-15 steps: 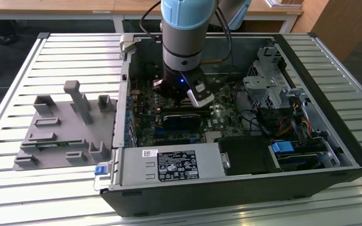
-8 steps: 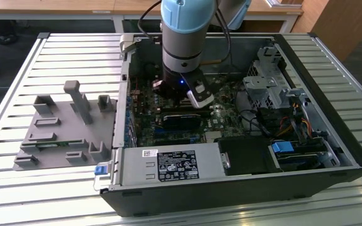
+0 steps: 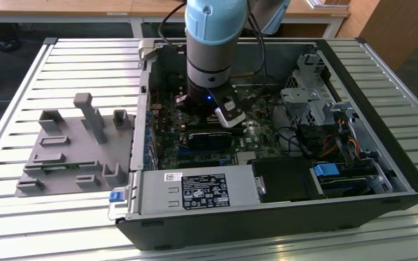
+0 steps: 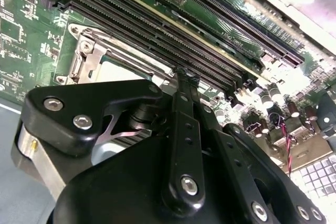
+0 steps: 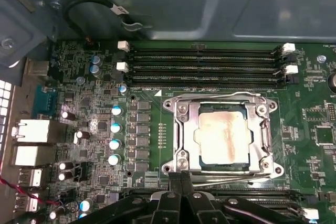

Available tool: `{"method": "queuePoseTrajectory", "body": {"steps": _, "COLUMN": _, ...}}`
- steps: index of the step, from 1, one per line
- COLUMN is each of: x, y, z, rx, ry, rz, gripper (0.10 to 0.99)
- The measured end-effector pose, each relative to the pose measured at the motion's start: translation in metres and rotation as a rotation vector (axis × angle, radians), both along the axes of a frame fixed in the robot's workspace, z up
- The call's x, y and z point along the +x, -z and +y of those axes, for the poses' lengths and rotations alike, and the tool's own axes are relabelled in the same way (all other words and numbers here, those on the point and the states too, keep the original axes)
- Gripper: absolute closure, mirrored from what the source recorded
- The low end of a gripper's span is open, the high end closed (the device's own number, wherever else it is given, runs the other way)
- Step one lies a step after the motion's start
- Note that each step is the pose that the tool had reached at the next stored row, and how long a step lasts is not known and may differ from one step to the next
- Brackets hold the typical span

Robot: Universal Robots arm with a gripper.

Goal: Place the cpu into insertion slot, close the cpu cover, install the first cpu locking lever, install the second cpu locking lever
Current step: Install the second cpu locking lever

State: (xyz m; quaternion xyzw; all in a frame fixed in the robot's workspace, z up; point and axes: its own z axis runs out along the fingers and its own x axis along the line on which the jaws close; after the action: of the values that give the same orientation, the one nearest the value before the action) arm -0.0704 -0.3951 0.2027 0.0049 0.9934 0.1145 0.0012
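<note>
I see the cpu [image 5: 222,136] seated in the insertion slot [image 5: 195,132], the cpu cover [image 5: 223,99] down around it. My pincer [image 5: 181,178] (fingers pressed together, holding nothing) hovers beside the socket edge.

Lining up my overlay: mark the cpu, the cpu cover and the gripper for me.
cpu [image 5: 221,137], first wrist view, middle of its pale metal top.
cpu cover [image 5: 182,109], first wrist view, corner of its silvery frame.
gripper [image 5: 180,178], first wrist view, at its fingertips.

Arm [image 3: 209,43] vertical, wrist pointing straight down.
Gripper [image 5: 181,179] at the lower end of the arm; in both wrist views the jaws are pressed together, tips meeting, nothing between them. Black linkage fans out behind the tips.
</note>
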Motion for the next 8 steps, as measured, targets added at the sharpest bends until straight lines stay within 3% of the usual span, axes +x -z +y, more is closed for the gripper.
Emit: {"method": "queuePoseTrajectory", "body": {"steps": 8, "x": -0.0018, "y": 0.0038, "z": -0.0008, "rx": 0.007, "ry": 0.000, "rz": 0.0001, "gripper": 0.980}}
